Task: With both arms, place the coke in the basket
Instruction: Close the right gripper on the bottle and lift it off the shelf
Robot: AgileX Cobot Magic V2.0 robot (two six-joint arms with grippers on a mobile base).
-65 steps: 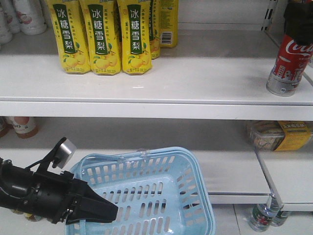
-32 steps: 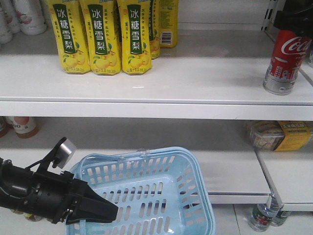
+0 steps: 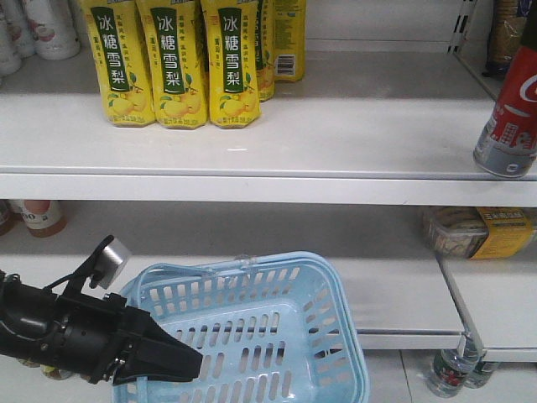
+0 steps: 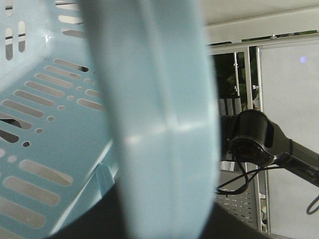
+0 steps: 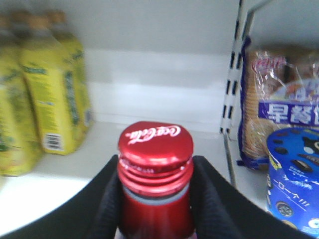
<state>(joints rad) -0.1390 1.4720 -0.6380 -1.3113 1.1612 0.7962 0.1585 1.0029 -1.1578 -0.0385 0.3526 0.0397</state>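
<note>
The coke (image 3: 510, 117) is a slim red bottle with a silver-grey base. It leans at the right end of the upper shelf, its top cut off by the frame edge. In the right wrist view my right gripper (image 5: 155, 201) is shut on the coke (image 5: 155, 149) just below its red cap, one black finger on each side. The light blue basket (image 3: 340, 302) hangs below, in front of the lower shelf. My left gripper (image 3: 172, 363) is shut on the basket's left rim. That rim fills the left wrist view (image 4: 164, 124) as a blur.
Yellow pear-drink bottles (image 3: 172, 63) stand at the upper shelf's left (image 5: 47, 109). Snack packs (image 5: 279, 114) sit behind a wire divider (image 5: 232, 94) right of the coke. A packaged item (image 3: 478, 231) lies on the lower shelf. A black arm joint (image 4: 251, 142) shows beyond the basket.
The coke has moved right and now leans at the frame's right edge. The dark gripper above it has left the front view. The basket and left arm have not moved.
</note>
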